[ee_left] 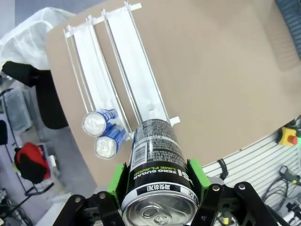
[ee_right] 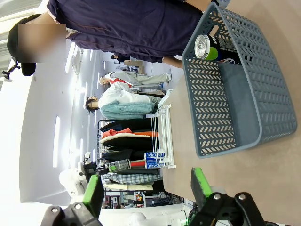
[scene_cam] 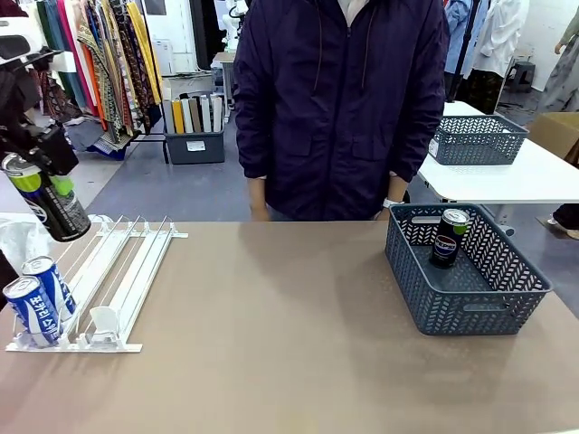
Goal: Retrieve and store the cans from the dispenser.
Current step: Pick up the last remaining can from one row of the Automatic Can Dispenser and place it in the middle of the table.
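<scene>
**Held can.** The left fingers (ee_left: 195, 172) are clenched on a slim black drink can with a green rim and silver top (ee_left: 157, 162). The green pads press on opposite sides of the can body just below its top. The can therefore lies squarely between the two fingers, with its base pointing away from the wrist. In the front view it hangs tilted at the far left, clear of the brown surface (scene_cam: 289, 353). It is above the near end of the long white wire-and-plastic dispenser rack (scene_cam: 113, 271). Judgement: the height lets the can clear the rack rails on the way to storage.

**Cans in the rack.** Two blue and white drink cans with white lettering (scene_cam: 38, 294) stand one behind the other, touching, at the near end of the rack's left side. Judgement: the lanes feed cans toward this end for pick-up, and these two are not yet retrieved.

**Storage.** A dark grey mesh plastic basket (scene_cam: 470, 289) stands on the right of the surface, well apart from the rack. A second black can with a green rim (scene_cam: 450, 237) stands upright inside it, toward its far side. Judgement: the basket is the storage point.

**Other arm.** The right fingers (ee_right: 199, 181) are spread and grasp nothing. The basket lies ahead of them.

**Person.** A person in a dark purple jacket (scene_cam: 339, 108) stands at the far side.
</scene>
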Robot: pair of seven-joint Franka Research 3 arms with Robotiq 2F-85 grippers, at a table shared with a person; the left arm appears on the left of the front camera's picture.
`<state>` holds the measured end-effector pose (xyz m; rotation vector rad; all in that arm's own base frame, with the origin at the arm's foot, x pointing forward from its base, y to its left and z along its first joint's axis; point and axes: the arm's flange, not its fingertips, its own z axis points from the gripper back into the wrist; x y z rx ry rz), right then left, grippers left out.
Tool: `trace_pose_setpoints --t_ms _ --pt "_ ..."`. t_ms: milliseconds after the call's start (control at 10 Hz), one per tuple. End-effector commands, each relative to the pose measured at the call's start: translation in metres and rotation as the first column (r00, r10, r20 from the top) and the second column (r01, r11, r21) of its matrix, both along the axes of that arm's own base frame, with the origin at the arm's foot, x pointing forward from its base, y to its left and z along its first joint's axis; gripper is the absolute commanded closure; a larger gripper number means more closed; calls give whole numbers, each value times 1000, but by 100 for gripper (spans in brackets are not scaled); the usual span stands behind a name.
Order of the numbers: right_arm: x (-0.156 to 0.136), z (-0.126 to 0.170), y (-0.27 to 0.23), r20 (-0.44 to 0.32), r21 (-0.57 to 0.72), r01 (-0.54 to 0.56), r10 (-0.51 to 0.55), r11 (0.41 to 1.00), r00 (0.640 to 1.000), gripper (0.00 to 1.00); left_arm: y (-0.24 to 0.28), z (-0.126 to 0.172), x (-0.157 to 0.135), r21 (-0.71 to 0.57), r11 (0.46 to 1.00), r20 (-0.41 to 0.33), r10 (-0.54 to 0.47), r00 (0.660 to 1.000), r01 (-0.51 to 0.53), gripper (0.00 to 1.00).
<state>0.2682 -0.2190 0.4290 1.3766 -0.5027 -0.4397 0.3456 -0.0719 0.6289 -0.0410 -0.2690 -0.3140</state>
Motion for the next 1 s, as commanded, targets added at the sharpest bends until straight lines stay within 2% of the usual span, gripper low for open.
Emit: trace_pose_setpoints --t_ms 0,200,300,400,600,800,900 --pt "-1 3 0 2 8 0 0 1000 1000 0 -4 5 -2 12 1000 12 -9 1000 9 100" --pt "-1 3 0 2 8 0 0 1000 1000 0 -3 -1 0 5 1000 -1 -6 1000 6 100" --pt "-1 3 0 2 8 0 0 1000 1000 0 -27 -4 7 7 1000 44 -28 999 27 100" --pt "-1 3 0 2 8 0 0 1000 1000 0 -72 -11 22 -30 994 105 -103 989 107 100" --pt "-1 3 0 2 8 0 0 1000 1000 0 -184 -38 54 -41 965 148 -251 956 260 100" --pt "-1 3 0 2 8 0 0 1000 1000 0 -285 -81 76 -34 915 128 -395 910 402 100" --pt "-1 3 0 2 8 0 0 1000 1000 0 -322 -108 81 -62 872 90 -480 873 485 100"
